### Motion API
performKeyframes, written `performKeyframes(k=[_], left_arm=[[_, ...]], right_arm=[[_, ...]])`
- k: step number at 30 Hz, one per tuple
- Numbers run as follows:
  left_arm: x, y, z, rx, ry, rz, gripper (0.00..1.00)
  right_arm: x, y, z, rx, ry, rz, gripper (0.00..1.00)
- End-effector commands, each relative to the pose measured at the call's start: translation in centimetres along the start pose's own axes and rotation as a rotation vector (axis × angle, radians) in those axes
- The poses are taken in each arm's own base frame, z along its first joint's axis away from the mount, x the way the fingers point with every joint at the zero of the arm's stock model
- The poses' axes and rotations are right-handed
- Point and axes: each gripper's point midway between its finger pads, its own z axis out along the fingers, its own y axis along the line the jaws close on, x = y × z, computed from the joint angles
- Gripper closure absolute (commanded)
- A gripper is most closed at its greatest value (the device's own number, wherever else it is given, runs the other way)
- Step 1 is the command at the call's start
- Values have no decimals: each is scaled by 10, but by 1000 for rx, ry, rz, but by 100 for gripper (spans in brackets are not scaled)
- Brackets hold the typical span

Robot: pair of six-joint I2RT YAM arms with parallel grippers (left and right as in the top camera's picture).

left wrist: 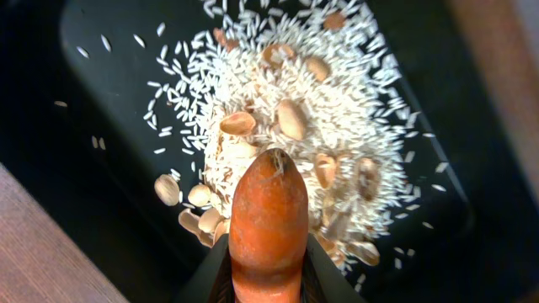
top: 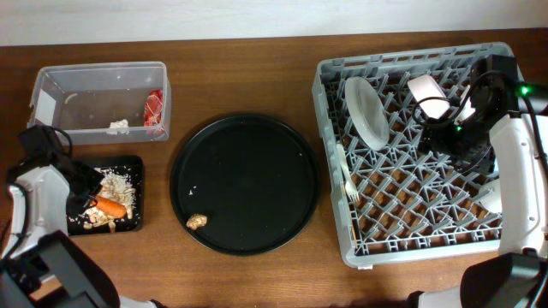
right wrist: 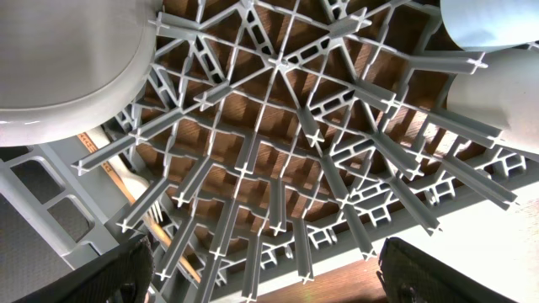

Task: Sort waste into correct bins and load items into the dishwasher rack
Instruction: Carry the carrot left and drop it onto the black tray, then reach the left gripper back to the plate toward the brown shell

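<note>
My left gripper is shut on the orange carrot, tip pointing over a pile of rice and nut shells in the shallow black tray. In the overhead view the carrot is low over that tray. The clear tub holds a red-and-white wrapper and a paper scrap. My right gripper is open and empty above the grey rack, which holds the plate, white fork and a white cup.
The large round black tray lies between the bins and the rack, with a small brown lump at its front left. The right wrist view shows the plate and two pale vessels among the rack pegs.
</note>
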Motion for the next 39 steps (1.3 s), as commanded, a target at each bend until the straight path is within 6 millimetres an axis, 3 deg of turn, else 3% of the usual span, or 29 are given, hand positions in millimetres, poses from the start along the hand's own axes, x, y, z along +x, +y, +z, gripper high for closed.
performKeyframes(k=[1, 5, 7, 9, 11, 14, 18, 22, 26, 27, 29, 33, 39], left_arm=[[3, 4, 14, -35, 35, 14, 81], [10, 7, 26, -61, 74, 20, 80], [12, 9, 28, -70, 82, 21, 67], [12, 9, 29, -72, 86, 22, 43], [13, 10, 29, -74, 90, 22, 27], [14, 7, 26, -60, 101, 21, 17], [4, -5, 0, -10, 75, 24, 13], [9, -44, -43, 129, 25, 125, 13], [46, -69, -58, 154, 66, 265, 13], [66, -76, -58, 144, 101, 322, 5], [95, -85, -55, 134, 139, 409, 2], [156, -94, -43, 109, 207, 591, 1], [202, -94, -15, 116, 218, 711, 2]], right_arm=[[1, 0, 2, 0, 10, -6, 11], [1, 0, 2, 0, 10, -6, 11], [1, 0, 2, 0, 10, -6, 11], [1, 0, 2, 0, 10, -6, 11], [1, 0, 2, 0, 10, -6, 11], [2, 0, 2, 0, 13, -6, 11], [2, 0, 2, 0, 13, -6, 11], [2, 0, 2, 1, 12, -6, 11], [1, 0, 2, 0, 10, -6, 11], [1, 0, 2, 0, 10, -6, 11], [1, 0, 2, 0, 10, -6, 11], [1, 0, 2, 0, 10, -6, 11], [1, 0, 2, 0, 9, -6, 11]])
